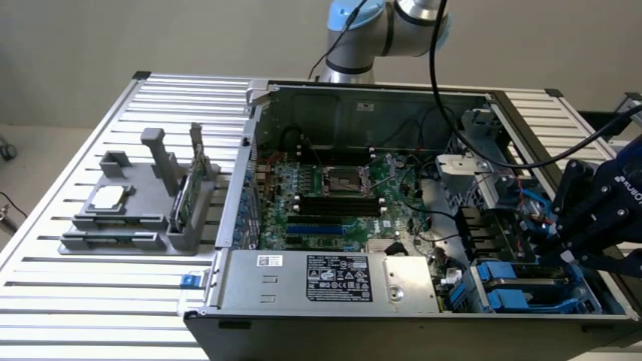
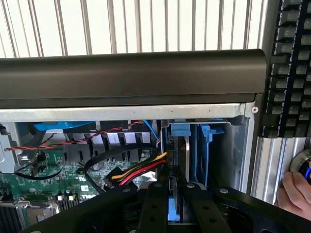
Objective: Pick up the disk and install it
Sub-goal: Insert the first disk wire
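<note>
The disk [image 2: 186,145] stands on edge in the drive bay at the corner of the open computer case [image 1: 301,188]. Its blue carrier shows at one end, with a thin metal edge running down from it. My gripper [image 2: 174,191] is right over it, and a blue strip of the carrier shows below, between its two black fingers. In the exterior view my gripper [image 1: 564,252] hangs over the blue drive bay [image 1: 512,289] at the view's lower right; the disk itself is in plain view there, left of and below the black gripper body.
Red, yellow and black cables [image 2: 138,170] lie beside the bay. A grey fixture [image 1: 131,203] on the slatted table holds a small silver chip [image 1: 108,197] and a green card [image 1: 186,195]. A keyboard [image 2: 291,68] and a person's hand [image 2: 294,191] lie outside the case.
</note>
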`<action>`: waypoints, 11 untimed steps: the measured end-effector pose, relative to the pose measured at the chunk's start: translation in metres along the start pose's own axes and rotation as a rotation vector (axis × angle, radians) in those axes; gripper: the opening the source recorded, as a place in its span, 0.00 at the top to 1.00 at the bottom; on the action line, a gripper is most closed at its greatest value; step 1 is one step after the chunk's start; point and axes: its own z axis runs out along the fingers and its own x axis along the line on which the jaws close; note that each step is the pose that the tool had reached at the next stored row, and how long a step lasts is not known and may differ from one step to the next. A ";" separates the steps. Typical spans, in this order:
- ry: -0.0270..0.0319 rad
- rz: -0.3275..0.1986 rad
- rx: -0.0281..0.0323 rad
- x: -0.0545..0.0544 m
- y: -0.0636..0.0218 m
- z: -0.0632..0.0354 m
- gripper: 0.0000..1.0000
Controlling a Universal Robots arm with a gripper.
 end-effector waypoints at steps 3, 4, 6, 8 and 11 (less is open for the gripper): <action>-0.0003 -0.001 0.0000 0.000 -0.0005 0.0002 0.83; -0.0003 -0.001 0.0000 0.000 -0.0005 0.0002 0.83; -0.0004 -0.001 0.0000 0.000 -0.0007 0.0003 0.83; -0.0012 -0.003 0.0000 0.000 -0.0007 0.0005 0.83; -0.0041 -0.009 0.0000 0.000 -0.0007 0.0006 0.83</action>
